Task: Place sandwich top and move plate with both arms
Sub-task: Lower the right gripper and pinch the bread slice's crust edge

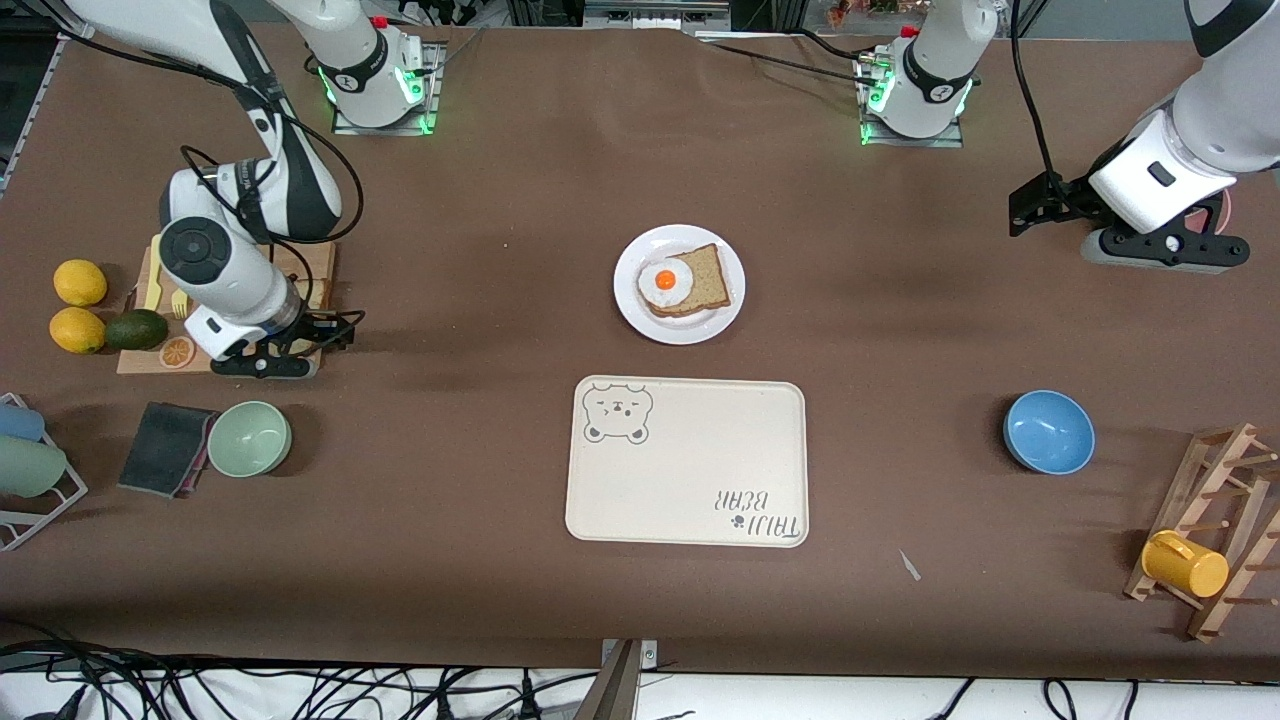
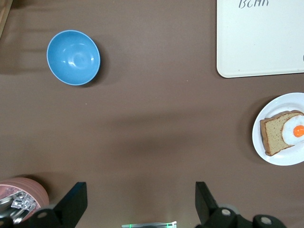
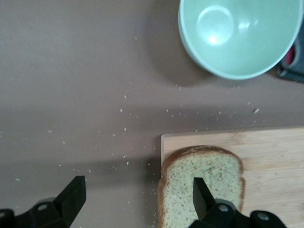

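I had the right hand [image 3: 135,202] open, empty, over the sandwich top [image 3: 202,183] on the cutting board [image 3: 266,152]; grasp came next. Left hand [image 2: 140,204] waited open high above the table.

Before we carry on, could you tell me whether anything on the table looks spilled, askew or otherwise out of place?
Only small things. Crumbs are scattered on the table beside the cutting board, where the sandwich top lies under the open right gripper. The egg slice sits askew on the plate.
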Controlling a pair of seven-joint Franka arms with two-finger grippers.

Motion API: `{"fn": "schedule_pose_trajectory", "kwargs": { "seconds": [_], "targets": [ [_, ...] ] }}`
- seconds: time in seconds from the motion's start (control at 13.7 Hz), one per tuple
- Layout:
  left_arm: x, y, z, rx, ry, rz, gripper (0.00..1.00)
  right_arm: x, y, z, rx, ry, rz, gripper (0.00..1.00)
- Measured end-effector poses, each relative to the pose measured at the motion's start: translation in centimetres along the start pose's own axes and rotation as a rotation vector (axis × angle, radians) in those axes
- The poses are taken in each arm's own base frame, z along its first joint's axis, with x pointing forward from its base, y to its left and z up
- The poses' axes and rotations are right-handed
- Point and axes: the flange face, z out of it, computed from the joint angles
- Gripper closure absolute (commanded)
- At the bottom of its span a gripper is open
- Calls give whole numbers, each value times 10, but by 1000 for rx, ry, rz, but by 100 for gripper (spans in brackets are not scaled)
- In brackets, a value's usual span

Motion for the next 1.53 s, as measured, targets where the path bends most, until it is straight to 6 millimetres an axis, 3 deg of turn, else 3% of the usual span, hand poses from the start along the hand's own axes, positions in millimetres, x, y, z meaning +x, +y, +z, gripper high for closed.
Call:
{"fn": "schedule_pose_trajectory", "kwargs": {
  "seconds": [0.15, 0.44, 0.58, 1.02, 1.53],
  "targets": [
    [0, 0, 0, 0, 0, 0, 0, -7, -2, 12, -5, -19, 6, 5],
    [0, 0, 0, 0, 0, 0, 0, -17, -3, 26, -17, -48, -1, 37],
    [0, 0, 0, 0, 0, 0, 0, -24, -4, 33, -34, -62, 6, 44],
    [0, 0, 0, 0, -1, -1, 0, -34, -4, 41, -52, -79, -8, 46],
    [0, 0, 0, 0, -1, -1, 0, -36, 14, 47, -99, -82, -28, 47]
  ]
}}
